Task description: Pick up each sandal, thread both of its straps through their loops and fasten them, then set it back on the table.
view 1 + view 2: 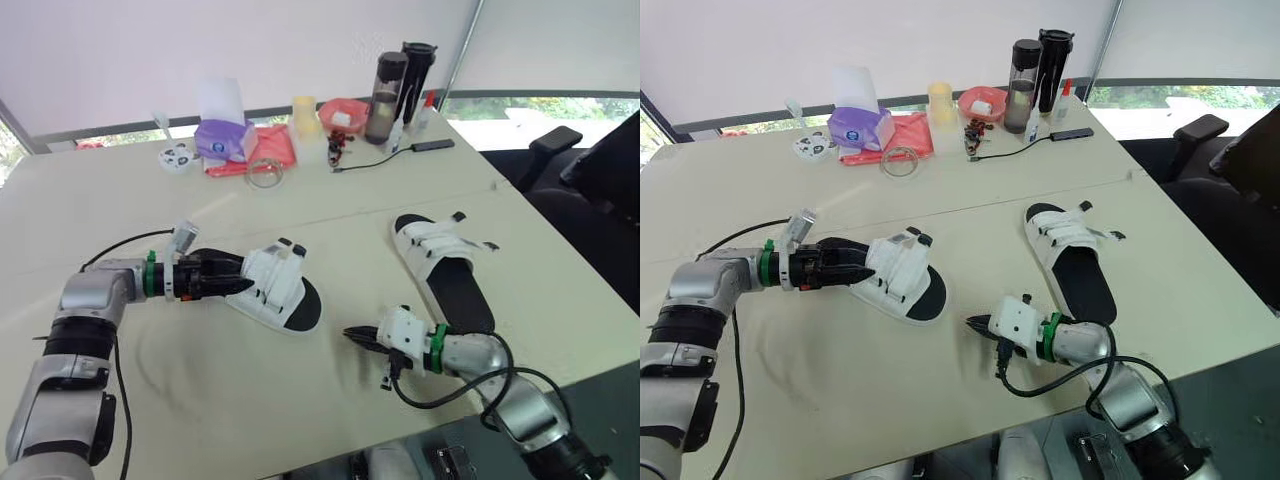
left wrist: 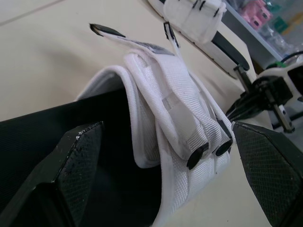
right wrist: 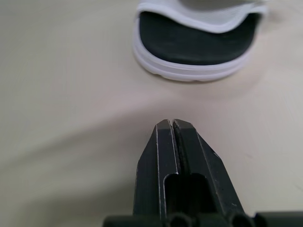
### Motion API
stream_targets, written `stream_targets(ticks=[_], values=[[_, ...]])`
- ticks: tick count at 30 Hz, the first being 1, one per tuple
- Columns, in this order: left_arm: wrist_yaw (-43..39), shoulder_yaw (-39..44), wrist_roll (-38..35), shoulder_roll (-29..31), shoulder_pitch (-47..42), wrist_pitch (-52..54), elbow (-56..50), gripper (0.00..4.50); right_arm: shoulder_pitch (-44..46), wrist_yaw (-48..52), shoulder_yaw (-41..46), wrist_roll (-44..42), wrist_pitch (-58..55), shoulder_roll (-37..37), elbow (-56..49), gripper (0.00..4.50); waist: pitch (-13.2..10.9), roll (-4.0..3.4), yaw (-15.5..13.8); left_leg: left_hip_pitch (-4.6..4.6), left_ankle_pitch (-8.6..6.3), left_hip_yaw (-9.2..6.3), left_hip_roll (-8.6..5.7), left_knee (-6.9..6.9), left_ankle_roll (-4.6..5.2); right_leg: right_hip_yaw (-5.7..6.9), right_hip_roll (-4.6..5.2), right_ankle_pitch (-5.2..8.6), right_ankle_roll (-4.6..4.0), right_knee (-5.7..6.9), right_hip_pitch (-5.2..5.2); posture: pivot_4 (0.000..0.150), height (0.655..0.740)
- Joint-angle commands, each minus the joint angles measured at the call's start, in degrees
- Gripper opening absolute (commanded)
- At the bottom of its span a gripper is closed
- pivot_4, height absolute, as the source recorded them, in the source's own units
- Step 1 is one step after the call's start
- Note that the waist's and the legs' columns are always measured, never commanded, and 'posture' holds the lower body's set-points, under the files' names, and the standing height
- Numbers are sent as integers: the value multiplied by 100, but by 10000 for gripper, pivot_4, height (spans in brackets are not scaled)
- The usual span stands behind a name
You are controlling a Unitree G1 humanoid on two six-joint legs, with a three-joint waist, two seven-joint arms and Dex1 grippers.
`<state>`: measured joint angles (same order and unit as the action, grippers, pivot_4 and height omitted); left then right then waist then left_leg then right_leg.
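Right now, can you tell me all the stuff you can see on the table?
near sandal: one, white with black insole, mid-table
far sandal: one, white with black insole, to its right
tissue box: one, purple, far edge
bottles: two, dark, far edge
cup: one, yellow, far edge
bowl: one, red, beside cup
cable: one, black, by bottles
table: one, cream
chair: one, black, right of table
left gripper: one, black, open around near sandal
right gripper: one, black, shut, empty, by near sandal

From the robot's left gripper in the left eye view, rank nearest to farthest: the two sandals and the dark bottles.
1. Near sandal, right at the left gripper.
2. Other sandal, off to the right.
3. Dark bottles, far back.
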<state>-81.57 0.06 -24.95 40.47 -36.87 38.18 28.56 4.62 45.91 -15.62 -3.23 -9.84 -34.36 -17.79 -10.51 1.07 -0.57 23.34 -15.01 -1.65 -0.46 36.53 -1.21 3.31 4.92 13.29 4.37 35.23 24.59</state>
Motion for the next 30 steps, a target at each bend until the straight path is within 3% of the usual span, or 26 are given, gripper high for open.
stream_targets(ticks=[1, 9, 23, 26, 30], values=[[-189, -90, 97, 76, -83, -134, 82, 44728, -145, -56, 304, -121, -156, -121, -515, 0, -6, -3, -9, 0, 0, 2, 0, 2, 0, 2, -5, 0, 0, 3, 0, 1500, 7400], [-456, -272, 148, -441, -547, -147, 677, 44728, -220, -103, 376, -107, -343, -77, -646, 0, -18, -2, -29, 9, -2, -1, 17, 59, 4, 3, -23, 1, -5, 12, -16, 1500, 7400], [-927, -683, 162, -758, -698, 256, 638, 44728, -248, -218, 313, -44, -369, 3, -551, 0, -20, 0, -27, 9, -8, 2, 12, 71, 14, -3, -26, -1, -2, 30, -15, 1500, 7400], [-898, -645, 135, -829, -729, 404, 662, 36576, -250, -239, 298, -38, -380, 22, -553, 0, -20, 0, -20, 9, -8, 2, 11, 80, 15, -4, -23, -1, -2, 30, -20, 1500, 7400], [-901, -586, 94, -882, -765, 569, 658, 16522, -273, -260, 279, -29, -379, 22, -564, 0, -21, 2, -11, 9, -8, 3, 9, 82, 15, -5, -25, -1, -2, 35, -19, 1500, 7400]])
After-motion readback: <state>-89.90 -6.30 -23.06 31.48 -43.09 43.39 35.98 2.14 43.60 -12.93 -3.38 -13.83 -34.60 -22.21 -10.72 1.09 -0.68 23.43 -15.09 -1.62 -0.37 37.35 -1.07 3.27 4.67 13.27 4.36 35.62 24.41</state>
